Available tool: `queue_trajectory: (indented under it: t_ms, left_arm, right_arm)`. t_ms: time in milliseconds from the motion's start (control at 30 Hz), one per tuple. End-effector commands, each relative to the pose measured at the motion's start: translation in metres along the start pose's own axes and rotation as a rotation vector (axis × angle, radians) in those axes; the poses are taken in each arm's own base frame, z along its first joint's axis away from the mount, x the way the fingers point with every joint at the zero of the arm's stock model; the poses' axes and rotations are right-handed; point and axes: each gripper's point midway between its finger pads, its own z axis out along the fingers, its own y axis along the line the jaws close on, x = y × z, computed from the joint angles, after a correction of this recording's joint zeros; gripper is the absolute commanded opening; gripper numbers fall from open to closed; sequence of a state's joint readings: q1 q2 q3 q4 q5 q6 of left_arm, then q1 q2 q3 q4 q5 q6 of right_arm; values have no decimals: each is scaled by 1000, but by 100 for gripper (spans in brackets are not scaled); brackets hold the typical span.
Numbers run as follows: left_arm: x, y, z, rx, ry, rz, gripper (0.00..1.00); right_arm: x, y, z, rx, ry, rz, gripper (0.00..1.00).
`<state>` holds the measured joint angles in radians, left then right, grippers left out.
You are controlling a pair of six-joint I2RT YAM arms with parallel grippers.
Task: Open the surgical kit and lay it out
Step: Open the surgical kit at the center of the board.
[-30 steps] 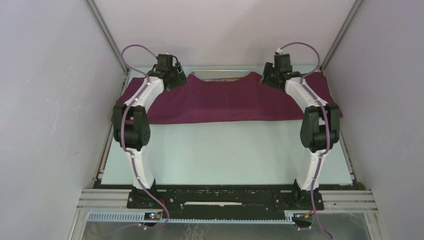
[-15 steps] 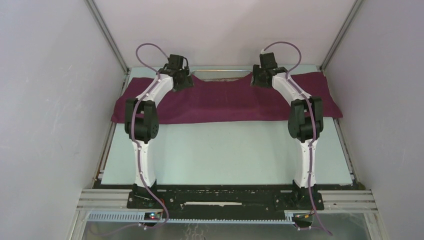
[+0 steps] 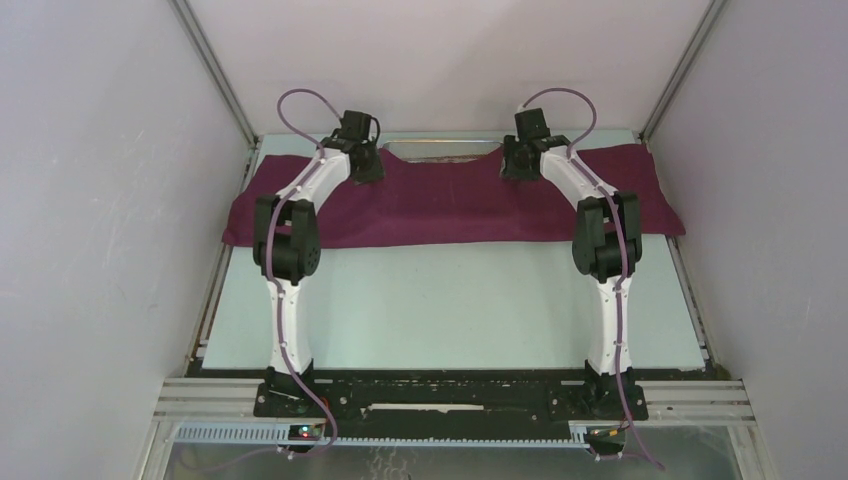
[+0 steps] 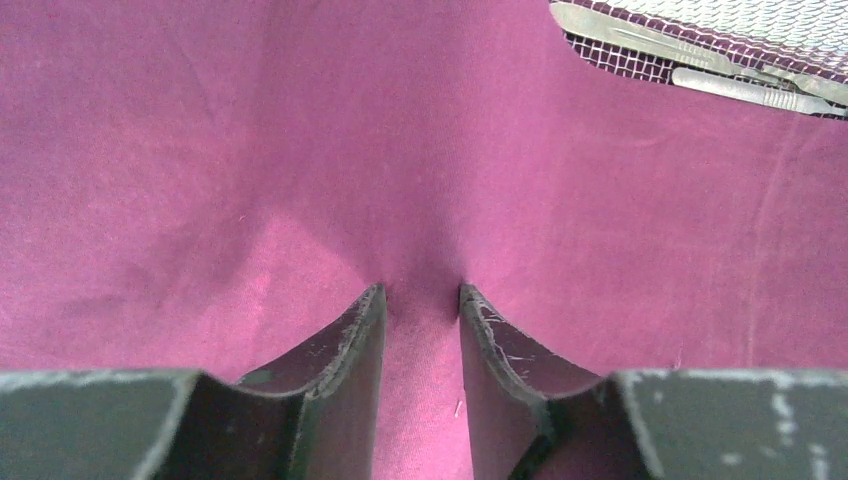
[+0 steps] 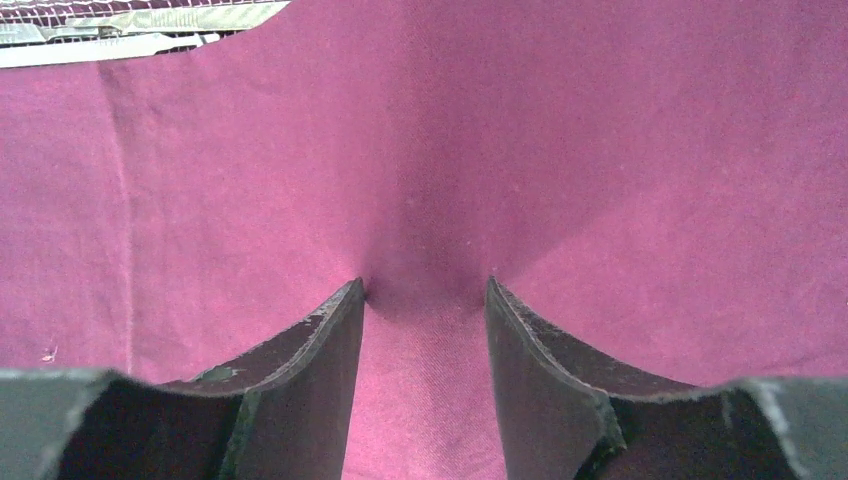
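Both arms have swung inward along the cloth wrap (image 3: 450, 205) spread on the worktop (image 3: 450, 300). The wire-mesh tray (image 3: 440, 147) peeks out beyond it.

Left wrist: the left fingers (image 4: 335, 350), partly open, are closing on the cloth. Ahead-right, the tray holds slim steel instruments (image 4: 640, 35).

Right wrist: the right fingers (image 5: 310, 350) are closing likewise, half open, with the tray ahead-left. A hard tug could snag the mesh and spill the instruments.

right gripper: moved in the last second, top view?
Yes. The right gripper has shifted inward, away from the enclosure's right rear post and toward the exposed rim of the mesh tray, closing on the cloth wrap.
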<state>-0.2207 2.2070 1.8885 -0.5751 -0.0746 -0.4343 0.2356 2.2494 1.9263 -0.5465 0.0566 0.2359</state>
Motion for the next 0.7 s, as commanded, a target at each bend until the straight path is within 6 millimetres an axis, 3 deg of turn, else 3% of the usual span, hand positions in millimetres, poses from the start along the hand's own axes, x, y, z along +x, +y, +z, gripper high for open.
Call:
queue_trajectory:
  t_ms: [0,233,400,667]
  left_arm:
    - [-20,-11,-7,29,-46,24,35]
    - [-21,-13,-8,38,-44,27,19]
    - [-27,-15,-13,45,-56,27,9]
    - [-35,-18,-22,55,-78,34,1]
  right_arm:
    - [-16,13,-6,-32,-36,-21,55]
    - [-19,15,-10,-36,-38,-18,44]
    - [-23,15,-13,-38,-44,-17,29]
    - [-28,17,-19,-42,-56,-15,10]
